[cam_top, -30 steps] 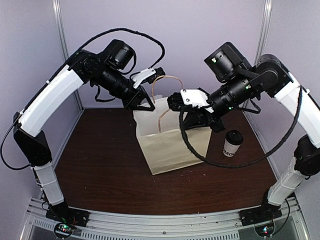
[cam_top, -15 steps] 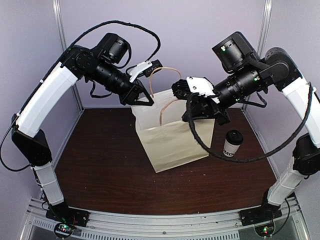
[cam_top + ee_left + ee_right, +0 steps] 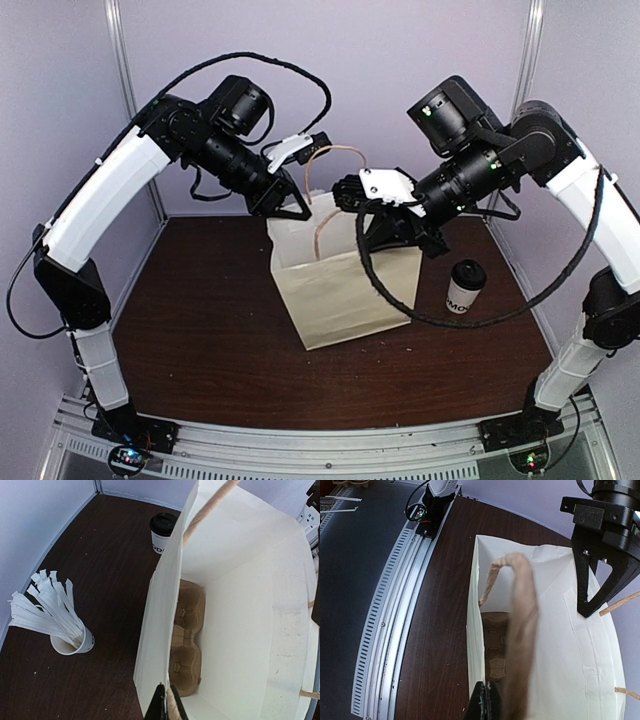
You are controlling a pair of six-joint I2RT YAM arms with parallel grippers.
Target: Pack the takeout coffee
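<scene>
Open white paper bag (image 3: pixel 340 290) with tan twisted handles, mid dark brown tabletop (image 3: pixel 200 340). The left hand (image 3: pixel 165 706) is clenched on the bag's far left top edge at a handle, and the right hand (image 3: pixel 483 701) is clenched on its right top edge at the other handle. Brown pulp cup tray (image 3: pixel 187 647) lies in the bag's bottom. Small white paper takeout coffee cup (image 3: pixel 464 295), round black plastic lid (image 3: pixel 468 272) on, stands upright on the tabletop right of the bag, apart from it. White cup of wrapped sticks (image 3: pixel 75 642) also stands apart from the bag.
</scene>
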